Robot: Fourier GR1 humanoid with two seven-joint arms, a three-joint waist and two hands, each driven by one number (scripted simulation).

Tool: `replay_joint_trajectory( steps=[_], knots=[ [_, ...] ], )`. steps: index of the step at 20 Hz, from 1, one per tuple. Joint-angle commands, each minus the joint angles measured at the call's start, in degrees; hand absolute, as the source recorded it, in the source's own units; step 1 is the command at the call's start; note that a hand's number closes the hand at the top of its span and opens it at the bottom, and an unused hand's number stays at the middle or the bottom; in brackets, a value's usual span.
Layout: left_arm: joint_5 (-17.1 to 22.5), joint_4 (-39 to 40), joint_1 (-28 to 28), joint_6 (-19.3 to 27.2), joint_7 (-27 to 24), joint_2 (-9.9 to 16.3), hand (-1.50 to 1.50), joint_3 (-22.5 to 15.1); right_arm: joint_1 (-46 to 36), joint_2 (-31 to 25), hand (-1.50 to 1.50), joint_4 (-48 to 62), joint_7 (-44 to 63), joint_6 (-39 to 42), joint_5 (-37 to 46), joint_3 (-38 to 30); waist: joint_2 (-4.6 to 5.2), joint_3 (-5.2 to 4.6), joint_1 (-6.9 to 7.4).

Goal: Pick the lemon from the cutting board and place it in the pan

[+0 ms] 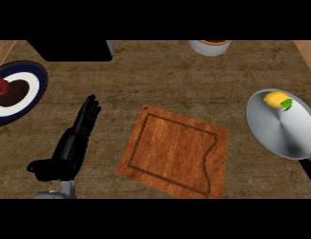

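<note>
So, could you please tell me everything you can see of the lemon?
The lemon is a small, round, bright yellow fruit with a green leaf at its lower right side. It lies inside the silver pan, close to the far rim, resting on the pan's metal floor. The wooden cutting board to its left has nothing on it. No robot hand touches the lemon; the left robot hand is open far over on the other side of the board.
</note>
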Motion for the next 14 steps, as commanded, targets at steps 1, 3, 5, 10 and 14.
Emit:
replay_joint_trajectory(
  steps=[1, 3, 5, 10, 14],
  knots=[
    [-0.99, 4.23, -2.27, 0.61, -1.89, -1.45, 0.00, 0.15, 7.94, 1.77, -1.50, -10.41, 2.30, 1.59, -2.04, 0.47, 0.02, -0.02, -0.20],
    [-0.67, 0.00, -1.00, -0.20, 0.82, -0.67, 0.00, -0.05, 9.30, 2.64, -1.50, -9.84, 0.57, 0.81, -1.19, 1.08, 0.03, 0.01, 0.04],
    [-0.08, 3.24, -0.35, -0.99, -4.18, -0.02, 0.00, 2.17, 7.73, 3.11, -1.50, -9.21, 0.65, -1.16, -0.57, 1.54, 0.07, 0.01, 0.17],
    [-0.25, -0.19, -0.37, -1.95, 0.07, 0.71, 0.00, 1.76, 11.32, 5.00, -1.50, -17.60, 5.68, -3.55, -0.86, 1.62, 0.04, 0.00, 0.09],
    [-1.22, 1.39, -0.80, -1.33, -0.34, -0.90, 0.00, 1.02, 6.81, 1.11, -1.50, -7.41, 1.97, -2.17, 1.03, 1.18, 0.10, 0.04, 0.31]
  ],
)
